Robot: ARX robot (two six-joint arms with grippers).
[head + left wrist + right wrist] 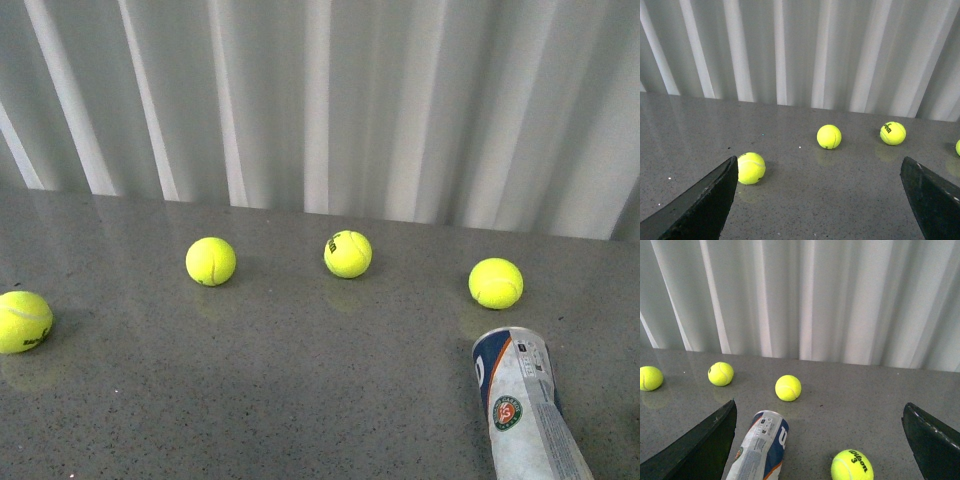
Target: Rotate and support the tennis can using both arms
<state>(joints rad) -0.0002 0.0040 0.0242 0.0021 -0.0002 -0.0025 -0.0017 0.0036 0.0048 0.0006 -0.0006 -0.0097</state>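
Soft, even light fills all three views, and nothing is dim. The white pleated backdrop (330,100) is the brightest part. The glossy grey worktop (300,400) carries pale reflections and faint, short shadows under each tennis ball (211,261). Focus is fairly sharp, with light grain; the small print on the tennis can (520,400) is unreadable.

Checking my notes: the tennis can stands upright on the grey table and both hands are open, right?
Not quite: the tennis can lies on its side on the grey table, as the front view shows. The left hand and right hand are indeed open.
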